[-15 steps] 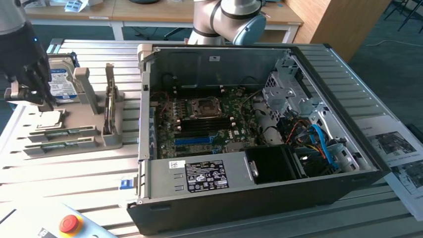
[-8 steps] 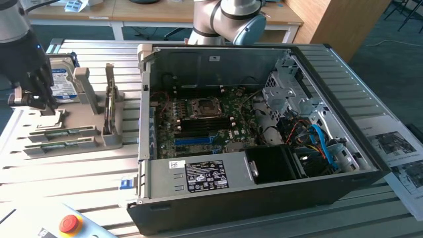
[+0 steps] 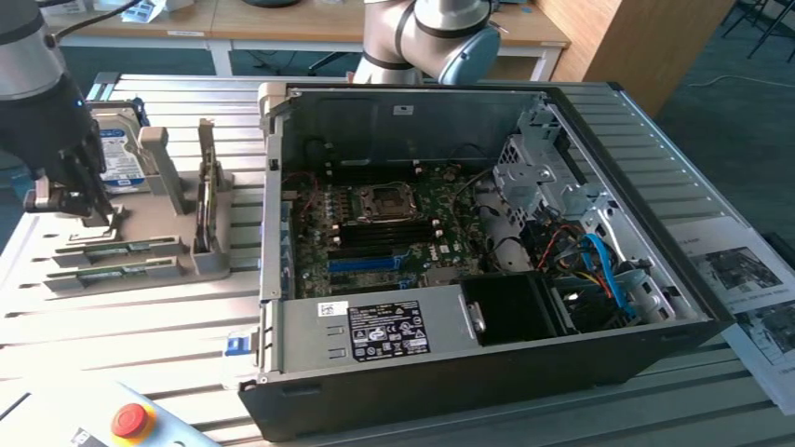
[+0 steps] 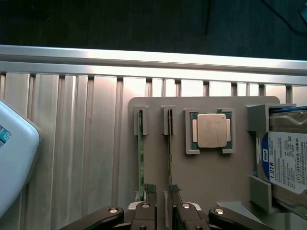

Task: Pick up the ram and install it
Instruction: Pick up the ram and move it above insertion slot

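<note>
At the exterior view's left, our gripper (image 3: 85, 214) hangs low over the grey holder (image 3: 205, 259) on the slatted table (image 3: 149, 326). Its fingertips (image 4: 149, 189) stand a little apart, and we see nothing pinched between them. Just below it in that frame, two alike sticks sit on edge in the holder's slots, side by side: the farther ram stick (image 3: 118, 250) and the nearer ram stick (image 3: 112, 273). We cannot tell which of the two the fingers line up with. Above the gripper in the frame stands a hard drive (image 3: 118, 158). In the wrist view a silver processor chip (image 4: 211, 130) sits between the sticks and that drive. Mid-frame lies the open computer case (image 3: 497, 372), its motherboard (image 3: 397, 233) carrying a blue slot (image 3: 367, 264). Printed sheets (image 3: 746, 289) lie at the right.
</note>
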Robot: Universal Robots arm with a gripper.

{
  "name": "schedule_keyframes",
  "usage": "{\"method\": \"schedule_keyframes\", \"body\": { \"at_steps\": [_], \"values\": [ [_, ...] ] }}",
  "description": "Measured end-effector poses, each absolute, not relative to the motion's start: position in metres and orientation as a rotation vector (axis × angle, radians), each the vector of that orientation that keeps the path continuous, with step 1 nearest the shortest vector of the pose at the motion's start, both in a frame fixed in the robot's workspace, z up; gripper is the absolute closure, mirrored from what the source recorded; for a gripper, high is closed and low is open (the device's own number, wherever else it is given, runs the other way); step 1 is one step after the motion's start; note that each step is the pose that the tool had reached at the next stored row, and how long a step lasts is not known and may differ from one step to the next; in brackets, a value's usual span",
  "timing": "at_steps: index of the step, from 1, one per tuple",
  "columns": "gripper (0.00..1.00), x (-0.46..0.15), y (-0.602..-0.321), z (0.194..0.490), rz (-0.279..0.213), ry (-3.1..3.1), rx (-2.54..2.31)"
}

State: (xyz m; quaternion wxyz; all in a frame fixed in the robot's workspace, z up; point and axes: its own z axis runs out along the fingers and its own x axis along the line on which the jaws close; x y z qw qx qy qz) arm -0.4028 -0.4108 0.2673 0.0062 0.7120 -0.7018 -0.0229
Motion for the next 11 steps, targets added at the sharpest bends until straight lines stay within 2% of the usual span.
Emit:
{"method": "schedule_keyframes", "body": {
  "at_steps": [11],
  "values": [
    [0.76, -0.403, -0.414, 0.25, -0.071, -2.196, 2.228]
  ]
}}
